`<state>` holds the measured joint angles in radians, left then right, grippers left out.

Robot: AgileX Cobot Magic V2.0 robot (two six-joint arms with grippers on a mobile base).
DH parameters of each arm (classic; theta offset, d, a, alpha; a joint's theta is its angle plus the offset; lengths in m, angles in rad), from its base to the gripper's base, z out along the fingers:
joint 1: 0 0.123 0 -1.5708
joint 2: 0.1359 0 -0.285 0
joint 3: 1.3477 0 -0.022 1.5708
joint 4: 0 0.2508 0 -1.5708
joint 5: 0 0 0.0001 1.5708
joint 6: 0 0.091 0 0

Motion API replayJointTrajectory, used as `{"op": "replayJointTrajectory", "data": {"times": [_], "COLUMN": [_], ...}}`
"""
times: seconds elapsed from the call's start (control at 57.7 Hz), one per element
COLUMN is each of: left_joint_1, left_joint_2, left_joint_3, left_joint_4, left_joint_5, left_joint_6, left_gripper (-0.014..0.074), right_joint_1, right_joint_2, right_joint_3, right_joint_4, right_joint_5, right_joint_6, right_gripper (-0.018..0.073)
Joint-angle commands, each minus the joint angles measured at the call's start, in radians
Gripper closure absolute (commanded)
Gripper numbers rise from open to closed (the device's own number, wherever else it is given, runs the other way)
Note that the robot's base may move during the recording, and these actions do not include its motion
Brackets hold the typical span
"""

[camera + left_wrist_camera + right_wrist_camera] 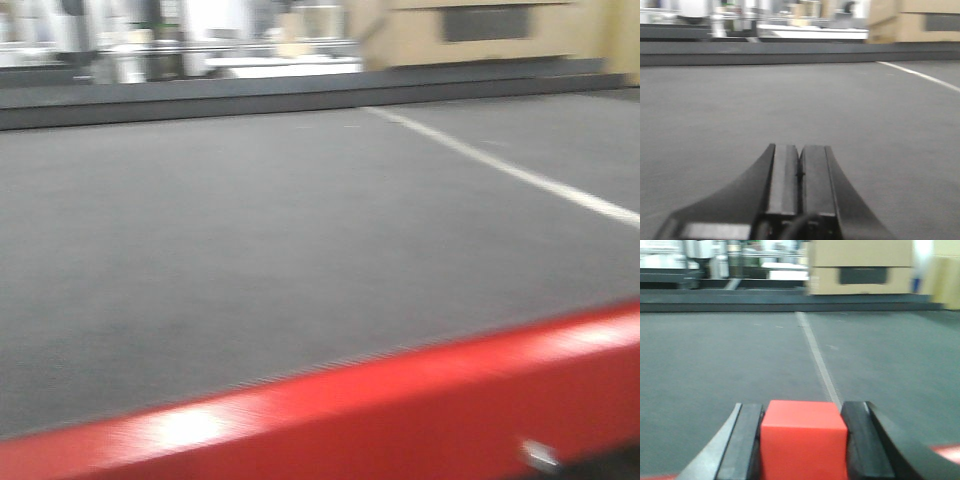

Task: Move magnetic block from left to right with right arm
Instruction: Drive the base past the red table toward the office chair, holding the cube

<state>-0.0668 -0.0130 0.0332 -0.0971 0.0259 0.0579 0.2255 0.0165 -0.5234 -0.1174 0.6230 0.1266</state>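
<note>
Left gripper (799, 150): fingers together, empty, low over grey surface (715, 110); I'd leave it parked. Right gripper (801, 412): fingers (747, 440) clamped on magnetic block (804, 440); white line (817, 360) runs away from behind block's right edge. My plan: firm squeeze, carry rightward across line, set down flat before release. Front view shows neither arm. All views blurred; can't tell if block clears surface.

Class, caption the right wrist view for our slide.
Right pincer gripping a small bright-red matte cube, grey mat ahead.
</note>
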Motion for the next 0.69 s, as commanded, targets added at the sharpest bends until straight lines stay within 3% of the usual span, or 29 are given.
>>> {"op": "replayJointTrajectory", "data": {"times": [0.0,0.676], "left_joint_1": [0.002,0.002], "left_joint_2": [-0.011,-0.011], "left_joint_3": [0.008,0.008], "left_joint_4": [-0.005,-0.005], "left_joint_5": [-0.083,-0.083], "left_joint_6": [-0.006,-0.006], "left_gripper": [0.0722,0.0722], "right_joint_1": [-0.003,-0.003], "right_joint_2": [0.018,0.018], "right_joint_3": [-0.023,-0.023], "right_joint_4": [-0.012,-0.012], "right_joint_5": [-0.096,-0.096], "right_joint_6": [-0.009,-0.009], "right_gripper": [0.036,0.036]}}
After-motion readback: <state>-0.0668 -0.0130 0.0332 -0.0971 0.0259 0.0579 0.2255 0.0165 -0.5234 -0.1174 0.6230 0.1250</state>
